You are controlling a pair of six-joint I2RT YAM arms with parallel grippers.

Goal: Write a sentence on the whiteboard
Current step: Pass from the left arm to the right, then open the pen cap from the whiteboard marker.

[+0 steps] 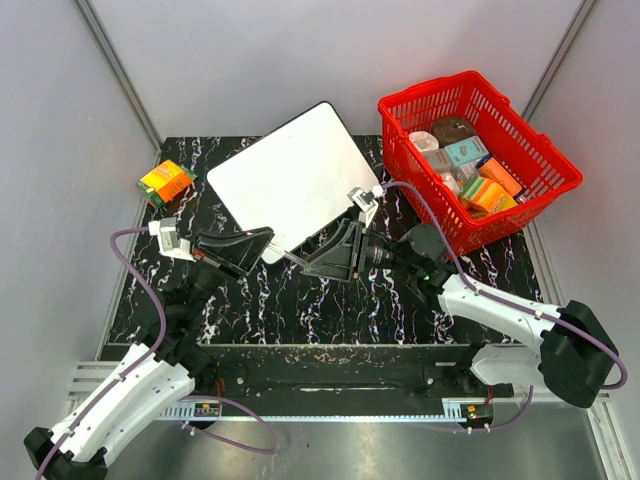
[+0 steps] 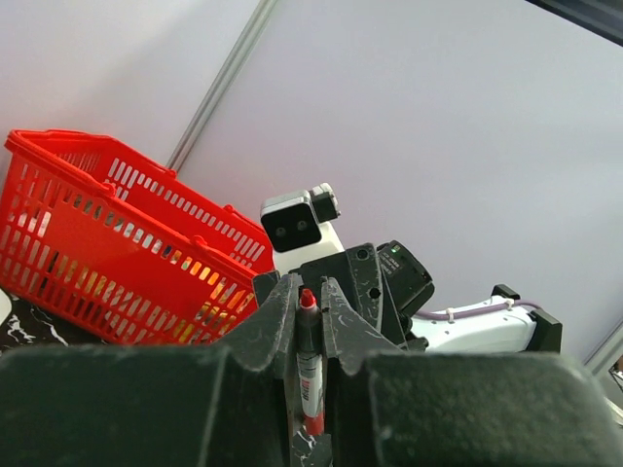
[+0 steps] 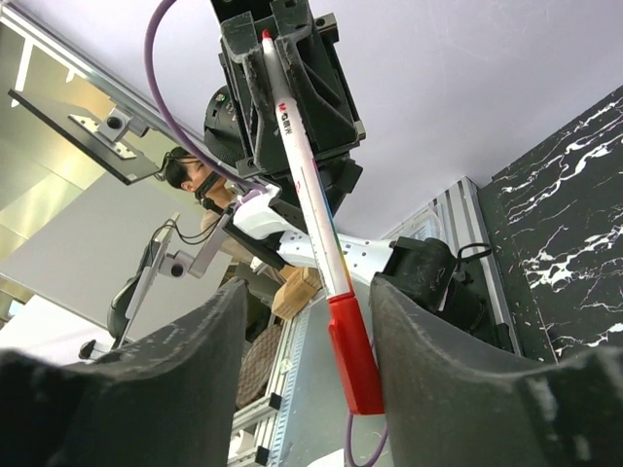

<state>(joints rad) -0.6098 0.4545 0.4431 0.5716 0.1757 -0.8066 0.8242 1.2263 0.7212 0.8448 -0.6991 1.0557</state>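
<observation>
The whiteboard (image 1: 295,175) is lying blank at the table's back centre, beyond both arms. Nearer, the red-capped marker (image 1: 288,257) is pointing lengthwise from the left gripper (image 1: 262,245), which is clenching its barrel, into the right gripper (image 1: 312,262), whose parted jaws are straddling the cap (image 3: 355,355), unpinched.

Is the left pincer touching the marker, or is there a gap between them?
Touching. In the left wrist view the left pincer is shut on the marker, with a finger pressed against each side of it.
</observation>
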